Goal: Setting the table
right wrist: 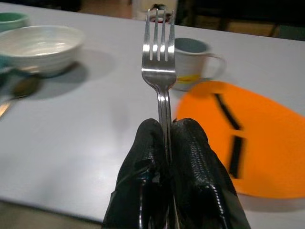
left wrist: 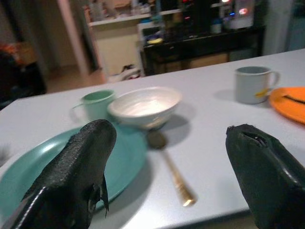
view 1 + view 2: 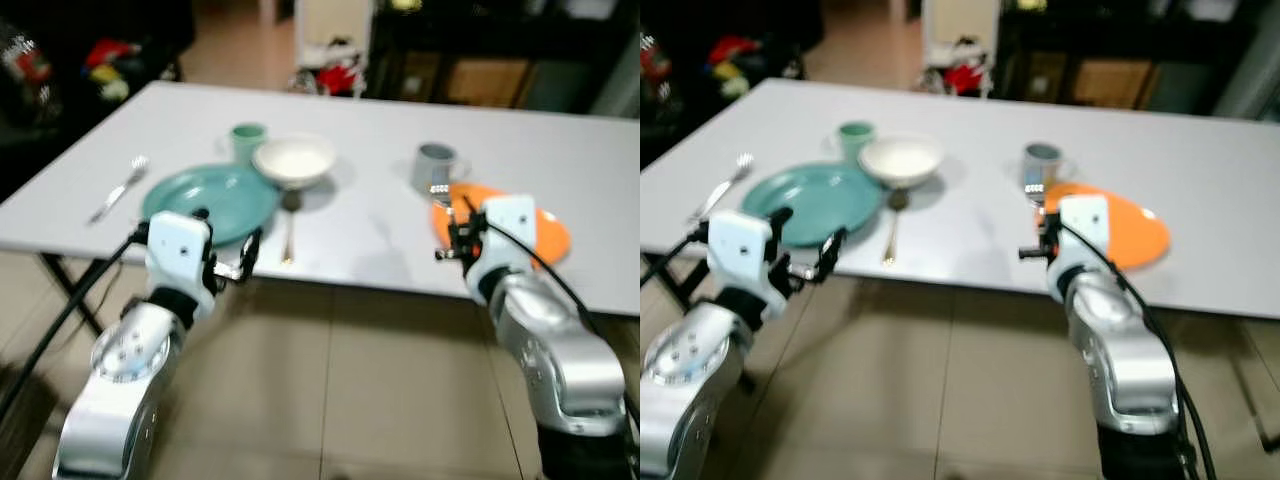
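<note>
**Fork in hand beside the orange plate**

The right tool (image 1: 167, 143) pinches a fork (image 1: 159, 62) by its handle, tines pointing away along the fingers, over the near edge of the tabletop (image 3: 380, 235). The orange plate (image 3: 545, 235) lies just to the right of the fork, the grey mug (image 3: 435, 165) beyond it. The likely drop spot is the bare strip left of that plate. The left tool (image 2: 167, 167) hangs spread and empty near the teal plate (image 3: 215, 200), well apart.
</note>
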### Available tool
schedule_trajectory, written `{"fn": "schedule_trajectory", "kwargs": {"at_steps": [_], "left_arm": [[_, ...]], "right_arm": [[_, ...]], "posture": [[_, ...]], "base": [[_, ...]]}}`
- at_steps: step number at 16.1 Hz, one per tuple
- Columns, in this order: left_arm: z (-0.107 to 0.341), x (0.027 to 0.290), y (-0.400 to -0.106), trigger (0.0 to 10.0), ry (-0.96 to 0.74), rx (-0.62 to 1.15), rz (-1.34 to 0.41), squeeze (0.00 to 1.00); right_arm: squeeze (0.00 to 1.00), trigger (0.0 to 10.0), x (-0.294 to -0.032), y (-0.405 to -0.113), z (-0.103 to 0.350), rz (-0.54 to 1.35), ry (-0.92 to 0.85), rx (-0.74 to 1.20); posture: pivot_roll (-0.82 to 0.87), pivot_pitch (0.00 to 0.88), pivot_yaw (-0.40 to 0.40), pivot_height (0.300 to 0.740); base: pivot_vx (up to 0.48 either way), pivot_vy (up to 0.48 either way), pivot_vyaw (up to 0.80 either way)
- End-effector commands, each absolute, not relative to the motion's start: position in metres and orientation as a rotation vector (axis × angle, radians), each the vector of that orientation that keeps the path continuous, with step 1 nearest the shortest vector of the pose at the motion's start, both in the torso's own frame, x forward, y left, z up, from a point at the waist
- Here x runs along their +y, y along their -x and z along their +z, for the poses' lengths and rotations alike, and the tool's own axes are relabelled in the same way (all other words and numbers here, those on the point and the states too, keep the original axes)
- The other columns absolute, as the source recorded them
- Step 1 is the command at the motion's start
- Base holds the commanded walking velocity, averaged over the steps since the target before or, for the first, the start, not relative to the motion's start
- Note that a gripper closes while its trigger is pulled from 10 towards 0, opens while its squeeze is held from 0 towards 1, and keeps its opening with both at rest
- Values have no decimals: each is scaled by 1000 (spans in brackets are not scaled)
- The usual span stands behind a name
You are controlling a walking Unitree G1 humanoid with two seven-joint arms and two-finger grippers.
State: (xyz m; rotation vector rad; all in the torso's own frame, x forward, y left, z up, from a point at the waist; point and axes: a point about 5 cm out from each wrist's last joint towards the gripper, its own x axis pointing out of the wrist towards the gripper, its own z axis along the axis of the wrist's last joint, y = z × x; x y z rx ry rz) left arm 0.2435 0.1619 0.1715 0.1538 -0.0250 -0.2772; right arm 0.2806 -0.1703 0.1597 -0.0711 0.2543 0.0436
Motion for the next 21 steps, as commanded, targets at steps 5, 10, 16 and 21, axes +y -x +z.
{"fn": "schedule_trajectory", "kwargs": {"at_steps": [5,10,16,21], "left_arm": [[172,155,-241,10000,-144,-24,-318,0],[172,152,-240,10000,-158,-21,-350,0],[172,139,-232,10000,-178,28,-562,0],[177,131,-232,10000,-180,35,-660,0]], "right_arm": [[0,10000,-176,-285,158,31,81,251],[0,10000,-172,-287,149,46,69,302],[0,10000,-159,-299,126,40,24,386],[0,10000,-181,-301,127,-52,96,420]], "posture": [[32,0,-5,740],[31,0,-1,740],[37,0,14,740],[23,0,24,740]], "base": [[359,0,0],[331,0,0],[0,0,0],[0,0,0]]}}
